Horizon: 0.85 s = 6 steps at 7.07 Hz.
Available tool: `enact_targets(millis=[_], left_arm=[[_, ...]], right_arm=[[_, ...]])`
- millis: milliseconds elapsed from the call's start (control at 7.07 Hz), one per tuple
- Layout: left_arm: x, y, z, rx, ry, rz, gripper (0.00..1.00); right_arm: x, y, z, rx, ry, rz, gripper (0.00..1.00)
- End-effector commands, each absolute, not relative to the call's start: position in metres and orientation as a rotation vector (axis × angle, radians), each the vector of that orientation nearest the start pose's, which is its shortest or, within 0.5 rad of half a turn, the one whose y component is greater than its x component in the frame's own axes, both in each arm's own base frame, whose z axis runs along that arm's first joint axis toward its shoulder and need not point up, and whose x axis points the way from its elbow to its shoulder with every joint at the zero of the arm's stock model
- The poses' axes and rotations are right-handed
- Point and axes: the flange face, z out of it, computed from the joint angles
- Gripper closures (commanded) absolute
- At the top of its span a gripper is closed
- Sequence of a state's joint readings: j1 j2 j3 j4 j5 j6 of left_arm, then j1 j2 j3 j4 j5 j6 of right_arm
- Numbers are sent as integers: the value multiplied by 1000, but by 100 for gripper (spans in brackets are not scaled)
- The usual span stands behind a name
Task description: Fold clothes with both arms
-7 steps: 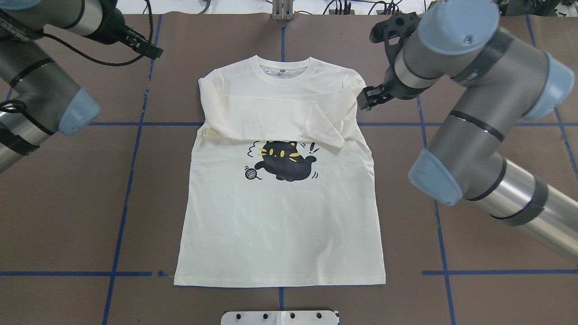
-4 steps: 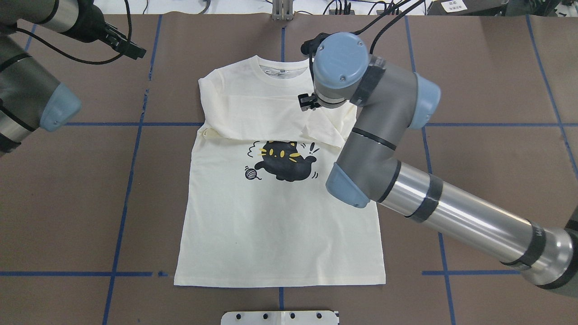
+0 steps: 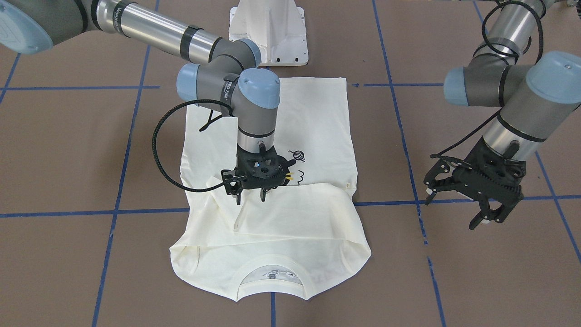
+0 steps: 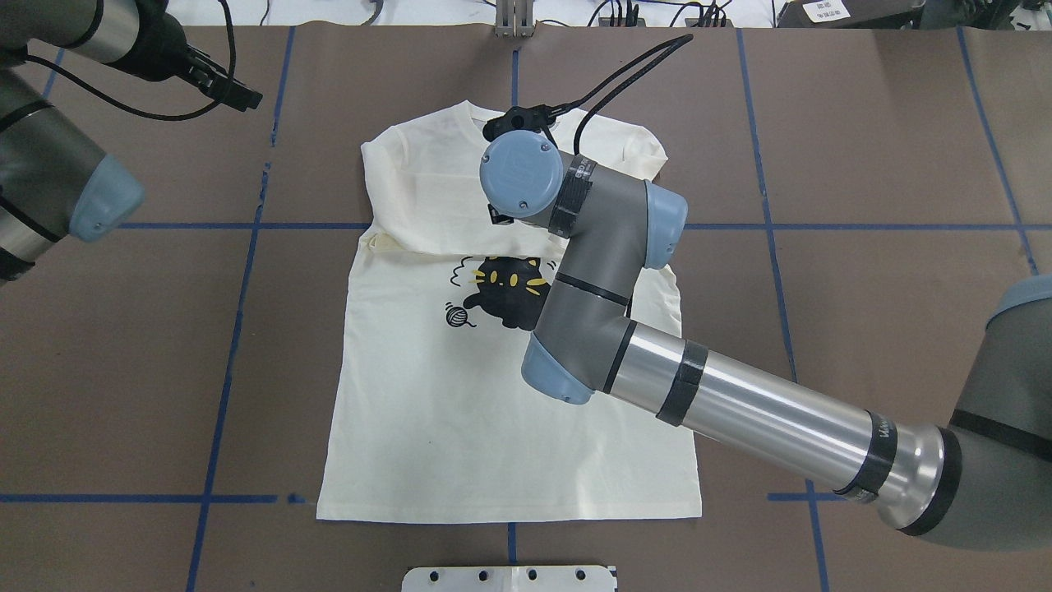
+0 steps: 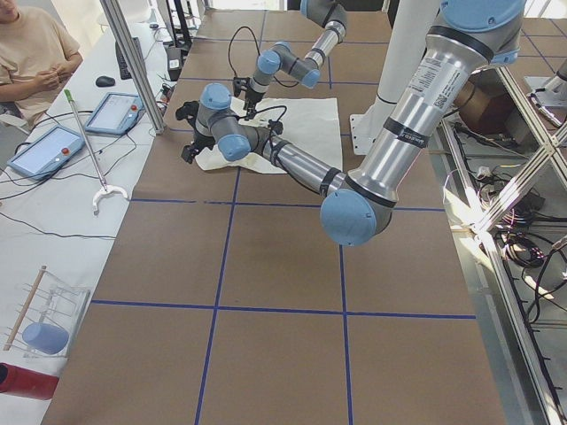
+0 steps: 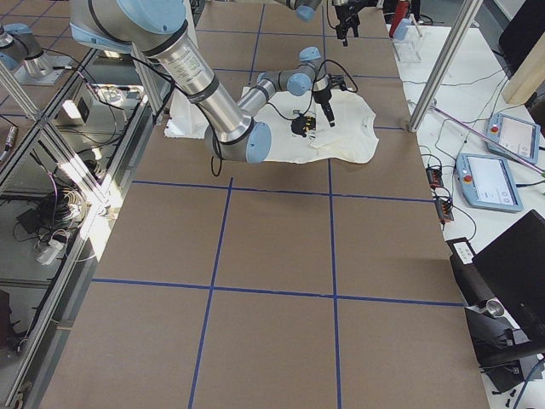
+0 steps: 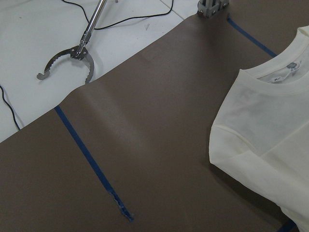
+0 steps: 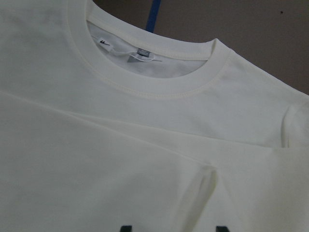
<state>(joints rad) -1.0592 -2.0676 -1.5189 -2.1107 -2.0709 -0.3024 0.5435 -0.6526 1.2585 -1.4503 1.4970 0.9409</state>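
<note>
Right tool (image 3: 250,198) spread, empty, over shirt (image 3: 313,122) mid-frame; left tool (image 3: 456,209) spread, empty, above desk (image 3: 68,159) at right.

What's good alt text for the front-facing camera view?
A cream T-shirt lies flat on a brown table, sleeves folded across its chest, collar nearest the camera. The right gripper hangs open over the folded sleeves; the left gripper hangs open over the table, off to the side.

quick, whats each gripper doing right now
Left gripper: open, holding nothing.
Right gripper: open, holding nothing, above the shirt.
</note>
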Motion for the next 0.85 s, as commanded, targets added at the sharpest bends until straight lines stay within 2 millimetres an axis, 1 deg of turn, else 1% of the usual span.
enact_targets(millis=[0, 141, 283, 424, 566, 707], left_arm=[[261, -638, 334, 703, 809, 430, 0], [261, -639, 334, 704, 808, 429, 0], [261, -639, 334, 703, 807, 429, 0], [261, -639, 334, 704, 808, 429, 0], [262, -639, 333, 704, 810, 429, 0], [262, -639, 333, 704, 810, 429, 0]], right_arm=[[-627, -526, 221, 484, -510, -79, 49], [-629, -523, 227, 485, -496, -94, 51], [-630, -522, 227, 498, -485, -102, 55], [-631, -521, 231, 501, -470, -128, 69], [-629, -521, 231, 499, -447, -153, 93], [-626, -524, 231, 519, -420, -204, 100]])
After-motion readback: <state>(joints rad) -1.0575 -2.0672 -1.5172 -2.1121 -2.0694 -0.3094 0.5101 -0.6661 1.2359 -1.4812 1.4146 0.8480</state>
